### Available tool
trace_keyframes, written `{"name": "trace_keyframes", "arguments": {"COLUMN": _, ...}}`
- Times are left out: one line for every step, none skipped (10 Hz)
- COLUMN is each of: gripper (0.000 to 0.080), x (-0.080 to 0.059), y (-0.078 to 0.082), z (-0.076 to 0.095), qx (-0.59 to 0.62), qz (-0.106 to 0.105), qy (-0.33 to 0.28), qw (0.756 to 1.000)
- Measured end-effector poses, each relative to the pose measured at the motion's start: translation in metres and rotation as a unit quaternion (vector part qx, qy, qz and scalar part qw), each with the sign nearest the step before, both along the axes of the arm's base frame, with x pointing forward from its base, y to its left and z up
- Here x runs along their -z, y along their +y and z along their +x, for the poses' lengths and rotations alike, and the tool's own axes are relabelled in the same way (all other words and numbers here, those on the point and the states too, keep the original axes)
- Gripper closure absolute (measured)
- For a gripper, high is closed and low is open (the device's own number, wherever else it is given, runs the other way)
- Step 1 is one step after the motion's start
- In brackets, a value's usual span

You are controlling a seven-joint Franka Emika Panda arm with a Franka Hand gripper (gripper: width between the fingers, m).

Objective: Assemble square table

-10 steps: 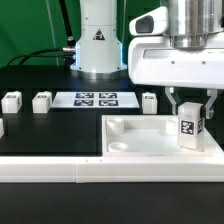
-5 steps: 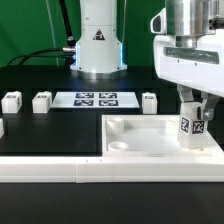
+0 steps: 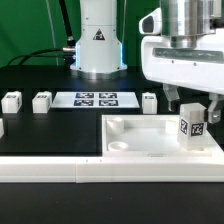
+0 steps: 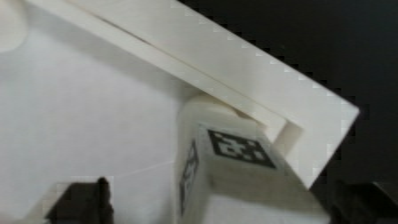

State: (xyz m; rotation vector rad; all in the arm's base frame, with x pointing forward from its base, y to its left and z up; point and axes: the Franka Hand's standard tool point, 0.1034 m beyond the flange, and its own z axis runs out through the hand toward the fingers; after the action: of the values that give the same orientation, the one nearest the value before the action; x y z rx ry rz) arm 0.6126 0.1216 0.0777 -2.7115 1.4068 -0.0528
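The white square tabletop (image 3: 140, 135) lies rim-up at the exterior view's lower right. A white tagged leg (image 3: 192, 127) stands upright in its near right corner socket. My gripper (image 3: 192, 104) hangs straight over this leg with one finger on each side and a gap to the leg on both sides, so it is open. In the wrist view the leg (image 4: 240, 160) sits in the tabletop's corner (image 4: 107, 110), between the two dark fingertips (image 4: 80, 200) of my gripper (image 4: 222, 205), which do not touch it.
Three loose legs (image 3: 12, 100), (image 3: 42, 100), (image 3: 148, 100) stand in a row on the black table, and another (image 3: 1, 128) shows at the left edge. The marker board (image 3: 95, 99) lies between them. A long white rail (image 3: 60, 170) runs along the front. The robot base (image 3: 98, 45) stands behind.
Half a second ago the gripper was less open over the turned leg. Now it is still over the leg with its fingers spread apart.
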Motion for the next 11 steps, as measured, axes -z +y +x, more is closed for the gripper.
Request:
{"name": "trace_keyframes", "arguments": {"gripper": 0.0154, "x": -0.0001, "y": 0.0049, "z": -0.0007, "qx": -0.069, "qz": -0.014, "qy": 0.003, "qw": 0.997}}
{"name": "trace_keyframes", "arguments": {"gripper": 0.0154, "x": 0.0, "y": 0.0045, "z": -0.0006, "qx": -0.106, "qz": -0.017, "qy": 0.001, "qw": 0.994}}
{"name": "trace_keyframes", "arguments": {"gripper": 0.0151, "x": 0.0002, "y": 0.0038, "z": -0.0007, "qx": -0.15, "qz": -0.02, "qy": -0.001, "qw": 0.989}}
{"name": "trace_keyframes", "arguments": {"gripper": 0.015, "x": 0.0002, "y": 0.0038, "z": -0.0007, "qx": -0.187, "qz": -0.022, "qy": -0.003, "qw": 0.982}}
{"name": "trace_keyframes", "arguments": {"gripper": 0.015, "x": 0.0002, "y": 0.004, "z": -0.0008, "qx": -0.222, "qz": -0.025, "qy": -0.005, "qw": 0.975}}
{"name": "trace_keyframes", "arguments": {"gripper": 0.015, "x": 0.0001, "y": 0.0064, "z": -0.0013, "qx": -0.268, "qz": -0.033, "qy": -0.006, "qw": 0.963}}
{"name": "trace_keyframes", "arguments": {"gripper": 0.015, "x": 0.0002, "y": 0.0055, "z": -0.0012, "qx": -0.333, "qz": -0.038, "qy": -0.008, "qw": 0.942}}
{"name": "trace_keyframes", "arguments": {"gripper": 0.015, "x": -0.0001, "y": 0.0047, "z": -0.0009, "qx": -0.382, "qz": -0.043, "qy": -0.009, "qw": 0.923}}
{"name": "trace_keyframes", "arguments": {"gripper": 0.015, "x": -0.0002, "y": 0.0045, "z": -0.0007, "qx": -0.423, "qz": -0.045, "qy": -0.011, "qw": 0.905}}
{"name": "trace_keyframes", "arguments": {"gripper": 0.015, "x": -0.0005, "y": 0.0031, "z": -0.0001, "qx": -0.458, "qz": -0.047, "qy": -0.013, "qw": 0.888}}
{"name": "trace_keyframes", "arguments": {"gripper": 0.015, "x": -0.0004, "y": 0.0009, "z": 0.0002, "qx": -0.485, "qz": -0.049, "qy": -0.014, "qw": 0.873}}
